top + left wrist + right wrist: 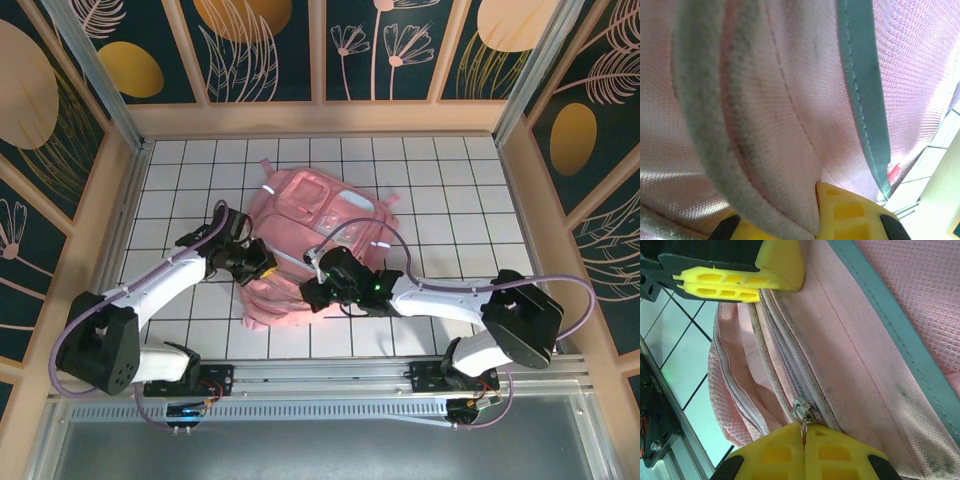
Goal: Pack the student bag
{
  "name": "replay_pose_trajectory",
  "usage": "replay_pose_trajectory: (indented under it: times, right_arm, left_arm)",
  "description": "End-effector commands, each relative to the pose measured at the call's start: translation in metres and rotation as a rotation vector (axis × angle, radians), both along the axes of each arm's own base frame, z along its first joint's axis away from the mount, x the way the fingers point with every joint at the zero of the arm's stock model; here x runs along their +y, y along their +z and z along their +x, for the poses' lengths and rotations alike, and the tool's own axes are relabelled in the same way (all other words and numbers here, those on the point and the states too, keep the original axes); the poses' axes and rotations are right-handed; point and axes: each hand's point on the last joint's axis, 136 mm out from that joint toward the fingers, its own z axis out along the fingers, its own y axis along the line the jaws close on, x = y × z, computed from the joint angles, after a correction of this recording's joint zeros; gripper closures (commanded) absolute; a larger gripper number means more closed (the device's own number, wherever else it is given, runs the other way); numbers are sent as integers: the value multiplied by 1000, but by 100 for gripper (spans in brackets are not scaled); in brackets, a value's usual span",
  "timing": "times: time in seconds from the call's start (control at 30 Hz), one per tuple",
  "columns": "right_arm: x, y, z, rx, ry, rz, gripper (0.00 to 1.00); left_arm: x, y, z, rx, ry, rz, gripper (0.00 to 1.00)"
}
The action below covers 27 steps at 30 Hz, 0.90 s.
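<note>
The student bag (pixel 320 205) lies in the middle of the white tiled surface (pixel 450 190), between the two arms, with its front pocket facing up. The left gripper (pixel 260 264) is at the left edge of the bag. The right gripper (pixel 318 290) is at the near edge, close to the left one.

In the right wrist view, the two yellow fingers (pixel 840 455) of the right gripper are pressed together, and the small metal zipper pull (pixel 801 411) is clamped between their tips. The zipper (pixel 786 357) runs away from the pull along the pink fabric, and the opening beside it gapes a little. The left gripper holds the fabric next to this zipper, its yellow fingers closed on a fold of the bag. A grey-green strip (pixel 900 330) is sewn across the pink mesh near both grippers.
</note>
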Motion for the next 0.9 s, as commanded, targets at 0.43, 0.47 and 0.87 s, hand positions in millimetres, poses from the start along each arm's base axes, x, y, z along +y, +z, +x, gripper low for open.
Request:
replay_pose_trajectory:
  times: [0.43, 0.47, 0.87]
  right_arm:
    - [-2, -14, -16, 72, 76, -72, 100]
    - [-1, -15, -16, 69, 79, -78, 100]
    - [11, -11, -18, 87, 110, -44, 100]
  left_arm:
    - [7, 16, -12, 1, 280, -42, 42]
    - [-1, 15, -18, 9, 296, -77, 42]
    - [-33, 2, -38, 33, 416, -125, 48]
